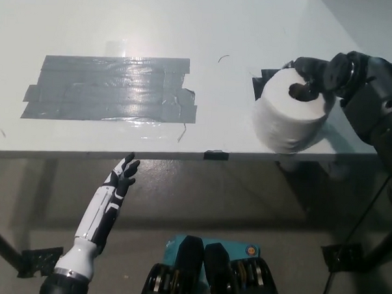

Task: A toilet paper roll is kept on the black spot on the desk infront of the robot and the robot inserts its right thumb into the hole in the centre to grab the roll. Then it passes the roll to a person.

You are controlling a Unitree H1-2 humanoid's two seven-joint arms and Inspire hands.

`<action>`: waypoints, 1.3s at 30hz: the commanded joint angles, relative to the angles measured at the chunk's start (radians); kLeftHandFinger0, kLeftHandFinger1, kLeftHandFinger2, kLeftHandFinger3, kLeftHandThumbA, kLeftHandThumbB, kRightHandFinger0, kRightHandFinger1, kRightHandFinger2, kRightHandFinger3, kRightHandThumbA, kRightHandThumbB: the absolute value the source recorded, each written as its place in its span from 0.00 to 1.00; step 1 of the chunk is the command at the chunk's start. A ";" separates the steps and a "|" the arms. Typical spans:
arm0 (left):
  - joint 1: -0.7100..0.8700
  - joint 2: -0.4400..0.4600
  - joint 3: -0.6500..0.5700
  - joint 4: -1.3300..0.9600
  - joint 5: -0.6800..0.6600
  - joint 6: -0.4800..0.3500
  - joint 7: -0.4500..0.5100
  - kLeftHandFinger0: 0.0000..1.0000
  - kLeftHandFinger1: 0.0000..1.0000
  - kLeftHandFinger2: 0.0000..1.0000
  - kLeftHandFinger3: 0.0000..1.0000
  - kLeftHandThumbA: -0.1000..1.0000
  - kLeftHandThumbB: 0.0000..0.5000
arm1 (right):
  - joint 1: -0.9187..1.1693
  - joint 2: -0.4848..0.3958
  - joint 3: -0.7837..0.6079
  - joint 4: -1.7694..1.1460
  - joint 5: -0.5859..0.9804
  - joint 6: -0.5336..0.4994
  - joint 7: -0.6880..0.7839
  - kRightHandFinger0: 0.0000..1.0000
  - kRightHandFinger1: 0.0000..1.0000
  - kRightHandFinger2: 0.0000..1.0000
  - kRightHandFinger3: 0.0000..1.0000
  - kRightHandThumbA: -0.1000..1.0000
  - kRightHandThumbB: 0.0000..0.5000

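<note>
Right hand (pixel 314 75), black: thumb sunk in core, clamped on white cylindrical toilet paper roll (pixel 290 112) at white worktop (pixel 188 29) near edge. Risk: shallow purchase, roll slips off when lifted. Left hand (pixel 122 175), white: fingers apart, idle below edge.

I count one toilet paper roll (pixel 290 118) on one counter (pixel 188 23). Two taped patches show: one large grey patch (pixel 111 88) and one small black spot (pixel 260 85), mostly hidden behind the roll, so it may be more than one strip. My hands number two: one white left hand (pixel 122 175), one black right hand (pixel 316 75).
</note>
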 commanded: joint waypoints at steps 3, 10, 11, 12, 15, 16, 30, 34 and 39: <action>-0.033 0.014 0.000 -0.025 -0.005 -0.001 -0.011 1.00 1.00 1.00 1.00 1.00 0.30 | 0.064 -0.062 -0.209 0.014 0.175 -0.026 -0.041 0.12 0.62 0.95 0.28 0.00 0.60; -0.034 0.017 0.003 -0.021 -0.008 -0.005 -0.009 1.00 1.00 1.00 1.00 1.00 0.26 | 0.177 -0.060 -0.677 0.035 0.528 0.044 0.030 0.00 0.49 0.91 1.00 0.00 0.42; -0.033 0.017 0.003 -0.018 -0.008 -0.008 -0.008 1.00 1.00 1.00 1.00 1.00 0.26 | 0.200 -0.054 -0.742 0.035 0.577 0.050 0.044 0.00 0.44 0.87 1.00 0.00 0.37; -0.033 0.016 0.005 -0.014 -0.009 -0.011 -0.007 1.00 1.00 1.00 1.00 1.00 0.25 | 0.216 -0.049 -0.796 0.040 0.622 0.059 0.074 0.00 0.40 0.82 1.00 0.00 0.33; -0.028 0.014 0.006 -0.016 -0.010 -0.008 -0.004 1.00 1.00 1.00 1.00 1.00 0.24 | 0.256 -0.032 -0.926 0.047 0.707 0.089 0.129 0.00 0.32 0.74 1.00 0.00 0.29; -0.027 0.013 0.005 -0.019 -0.008 -0.005 -0.004 1.00 1.00 1.00 1.00 1.00 0.23 | 0.268 -0.025 -0.967 0.049 0.738 0.099 0.142 0.00 0.32 0.72 0.99 0.00 0.31; -0.035 0.018 0.008 -0.011 -0.007 -0.003 -0.005 1.00 1.00 1.00 1.00 1.00 0.17 | 0.306 0.099 -1.198 -0.100 0.870 0.195 0.220 0.00 0.38 0.79 1.00 0.00 0.26; -0.043 0.017 0.008 -0.005 -0.009 -0.009 -0.005 1.00 1.00 1.00 1.00 1.00 0.17 | 0.302 0.141 -1.205 -0.220 0.907 0.282 0.227 0.00 0.42 0.78 1.00 0.00 0.25; -0.085 0.018 0.013 0.011 -0.011 -0.011 -0.003 1.00 1.00 1.00 1.00 1.00 0.14 | 0.271 0.177 -1.172 -0.403 0.981 0.342 0.195 0.00 0.46 0.84 1.00 0.00 0.28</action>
